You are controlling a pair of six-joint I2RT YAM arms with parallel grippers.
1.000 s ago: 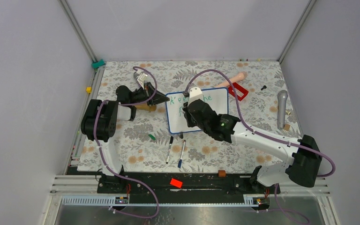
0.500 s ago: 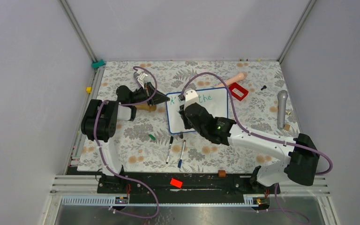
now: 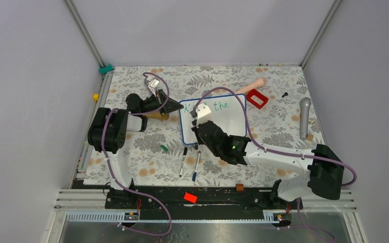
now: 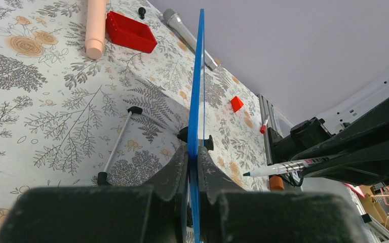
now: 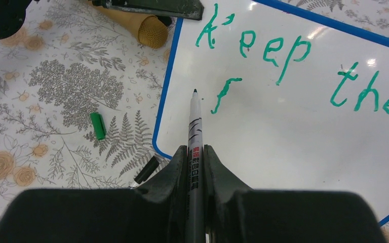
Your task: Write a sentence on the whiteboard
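Right wrist: marker (image 5: 194, 134) tip points at whiteboard (image 5: 294, 152).

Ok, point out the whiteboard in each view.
Top external: whiteboard mid-frame, its lower left corner covered by the right arm.
Left wrist: edge-on, its blue rim running up mid-frame.
Right wrist: fills the upper right.
Shared landmark: left gripper clamped on its left edge.

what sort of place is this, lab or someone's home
Probably a robotics lab cell: two arms bolted to a rail, plain walls on aluminium framing, a floral table strewn with props like a microphone.
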